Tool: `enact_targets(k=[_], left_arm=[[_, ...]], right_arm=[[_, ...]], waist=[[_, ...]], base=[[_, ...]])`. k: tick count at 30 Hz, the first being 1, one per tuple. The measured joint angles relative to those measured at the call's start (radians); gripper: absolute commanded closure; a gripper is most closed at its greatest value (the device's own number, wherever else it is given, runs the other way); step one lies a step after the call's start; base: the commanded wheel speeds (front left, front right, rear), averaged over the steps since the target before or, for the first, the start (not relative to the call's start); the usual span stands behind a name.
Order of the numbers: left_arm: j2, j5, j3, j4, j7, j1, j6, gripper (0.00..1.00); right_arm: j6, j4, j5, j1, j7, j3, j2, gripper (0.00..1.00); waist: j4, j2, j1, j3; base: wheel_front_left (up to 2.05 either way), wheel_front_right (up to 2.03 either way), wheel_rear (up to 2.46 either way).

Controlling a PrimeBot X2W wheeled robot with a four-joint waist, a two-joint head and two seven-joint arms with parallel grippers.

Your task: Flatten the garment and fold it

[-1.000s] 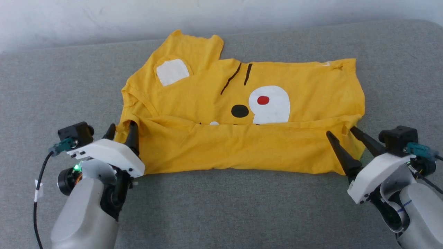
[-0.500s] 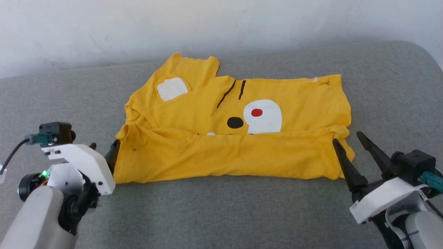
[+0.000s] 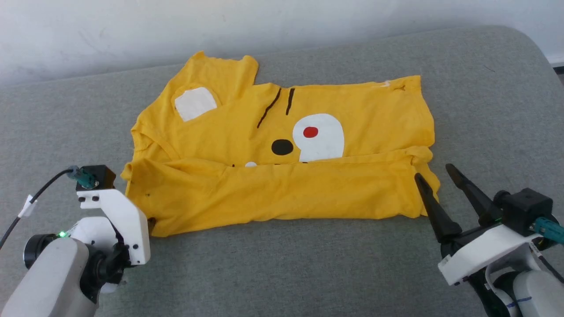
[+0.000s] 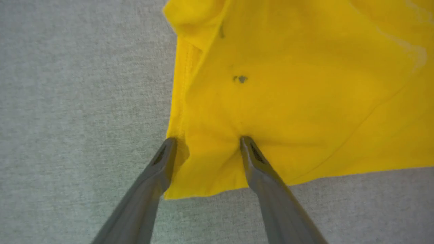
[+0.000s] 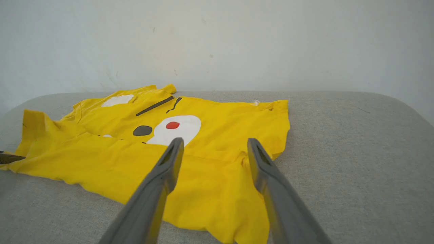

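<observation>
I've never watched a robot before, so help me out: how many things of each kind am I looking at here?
Yellow T-shirt: 1
Left gripper and right gripper: 2
Total: 3

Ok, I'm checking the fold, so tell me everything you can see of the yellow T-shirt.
The bright yellow cotton-looking T-shirt lies wrinkled on the grey fabric cushion. Its near part is folded over the printed front, which shows white patches, red and black dots and two black stripes. A sleeve juts out at the back left. The open left gripper presses its near left corner, and the open right gripper is poised by its right end.
</observation>
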Motion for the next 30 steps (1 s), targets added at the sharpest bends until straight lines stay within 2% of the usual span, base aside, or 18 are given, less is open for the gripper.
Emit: enact_targets(k=[1, 3, 4, 8, 11, 16, 22, 23, 24, 26, 30], left_arm=[[-0.001, -0.009, -0.001, -0.002, 0.011, -0.003, -0.003, 0.36], [-0.002, -0.016, -0.007, -0.006, 0.022, -0.006, -0.011, 0.75], [-0.004, -0.016, -0.01, -0.008, 0.022, -0.006, -0.017, 1.0], [-0.025, -0.021, -0.013, 0.0, -0.013, -0.005, -0.024, 1.0], [-0.035, -0.02, -0.009, 0.008, -0.055, -0.004, -0.024, 1.0], [-0.063, -0.021, 0.003, 0.0, -0.109, -0.005, -0.024, 1.0], [-0.09, -0.027, 0.007, -0.01, -0.138, -0.009, -0.023, 1.0], [-0.093, -0.032, 0.007, -0.01, -0.141, -0.009, -0.023, 1.0], [-0.094, -0.034, 0.006, -0.01, -0.141, -0.011, -0.024, 1.0], [-0.098, -0.035, 0.005, -0.009, -0.141, -0.016, -0.025, 1.0], [-0.103, -0.042, 0.005, -0.012, -0.151, -0.018, -0.026, 1.0]], right_arm=[[0.0, 0.0, 0.006, 0.0, 0.002, -0.007, 0.0, 0.0], [0.0, 0.003, 0.018, 0.0, 0.012, -0.018, -0.004, 0.0], [0.0, 0.006, 0.027, 0.001, 0.021, -0.024, -0.007, 0.0], [0.0, 0.049, 0.076, -0.003, 0.091, -0.035, -0.038, 0.0], [0.0, 0.112, 0.112, -0.028, 0.192, -0.021, -0.072, 0.0], [0.0, 0.234, 0.193, -0.127, 0.342, 0.054, -0.119, 0.0], [0.0, 0.385, 0.274, -0.243, 0.463, 0.147, -0.129, 0.0], [0.0, 0.401, 0.286, -0.263, 0.498, 0.167, -0.138, 0.09], [0.0, 0.411, 0.301, -0.283, 0.529, 0.184, -0.15, 0.53], [-0.001, 0.425, 0.349, -0.308, 0.563, 0.194, -0.157, 1.0], [-0.001, 0.423, 0.379, -0.328, 0.578, 0.232, -0.176, 1.0]], waist=[[-0.004, 0.0, -0.0001, 0.002], [-0.011, 0.0, 0.0, 0.005], [-0.012, 0.0, 0.0, 0.005], [-0.009, 0.0, 0.0, 0.003], [-0.004, 0.0, 0.0, 0.004], [0.017, 0.0, 0.0002, 0.012], [0.052, 0.0, 0.0001, 0.032], [0.057, 0.0, 0.0, 0.035], [0.063, 0.0, 0.0, 0.038], [0.071, 0.0, 0.0, 0.043], [0.077, 0.0, 0.0002, 0.038]], base=[[0.0, 0.0, 0.0], [0.0, 0.0, 0.0], [0.0, 0.0, 0.0], [0.0, 0.0, 0.0], [0.0, 0.0, 0.0], [0.0, 0.0, 0.0], [0.0, 0.0, 0.0], [0.0, 0.0, 0.0], [0.0, 0.0, 0.0], [0.0, 0.0, 0.0], [0.0, 0.0, 0.0]])
